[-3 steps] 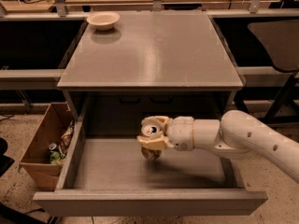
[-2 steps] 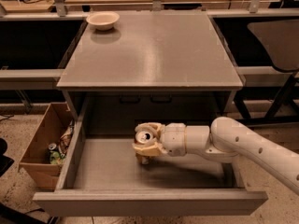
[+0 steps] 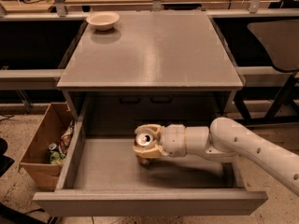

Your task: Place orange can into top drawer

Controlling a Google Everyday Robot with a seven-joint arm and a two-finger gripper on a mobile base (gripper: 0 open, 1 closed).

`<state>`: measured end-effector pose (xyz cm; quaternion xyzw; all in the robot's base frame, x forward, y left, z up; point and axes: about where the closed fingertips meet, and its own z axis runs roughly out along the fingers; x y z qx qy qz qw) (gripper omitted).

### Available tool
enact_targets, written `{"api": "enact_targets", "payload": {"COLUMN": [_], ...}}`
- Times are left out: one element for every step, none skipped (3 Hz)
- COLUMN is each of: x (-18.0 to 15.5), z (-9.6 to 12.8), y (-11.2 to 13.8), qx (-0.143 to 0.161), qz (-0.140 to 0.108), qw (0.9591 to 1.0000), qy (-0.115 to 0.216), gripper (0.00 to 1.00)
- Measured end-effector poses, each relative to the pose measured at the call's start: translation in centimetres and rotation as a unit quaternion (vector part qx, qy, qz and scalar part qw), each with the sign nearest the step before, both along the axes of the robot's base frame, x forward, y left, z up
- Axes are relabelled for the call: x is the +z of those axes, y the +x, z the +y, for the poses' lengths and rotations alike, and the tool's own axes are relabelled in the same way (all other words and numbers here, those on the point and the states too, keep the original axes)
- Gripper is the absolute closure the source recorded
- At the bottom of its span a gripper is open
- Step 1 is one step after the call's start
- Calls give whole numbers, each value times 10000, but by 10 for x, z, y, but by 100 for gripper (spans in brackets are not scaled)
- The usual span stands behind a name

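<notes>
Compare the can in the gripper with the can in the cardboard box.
The orange can is orange-brown, the boxed can green and silver. The orange can is between the gripper's opening fingers inside the top drawer; the boxed can sits among litter in the cardboard box. Both are drink cans.

Grey cabinet top [image 3: 154, 55] sat above and behind the gripper [image 3: 142, 148], with a cream bowl [image 3: 103, 20] on it, far back-left of the gripper. Top drawer [image 3: 107, 174] stood open. The gripper was inside, over its floor, fingers opening round the orange can [image 3: 143, 138]. Speckled floor [image 3: 14, 190] carried a cardboard box [image 3: 42, 141], left of the gripper.
</notes>
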<state>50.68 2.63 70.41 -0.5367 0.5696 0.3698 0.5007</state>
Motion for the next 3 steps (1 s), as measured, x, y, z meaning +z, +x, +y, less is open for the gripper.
{"api": "enact_targets", "payload": {"x": [0, 0, 0], "z": [0, 0, 0], "y": [0, 0, 0], "qx": [0, 1, 1], "qz": [0, 0, 1], "qw": [10000, 10000, 10000], "qy": [0, 0, 0], "gripper": [21, 0, 0]}}
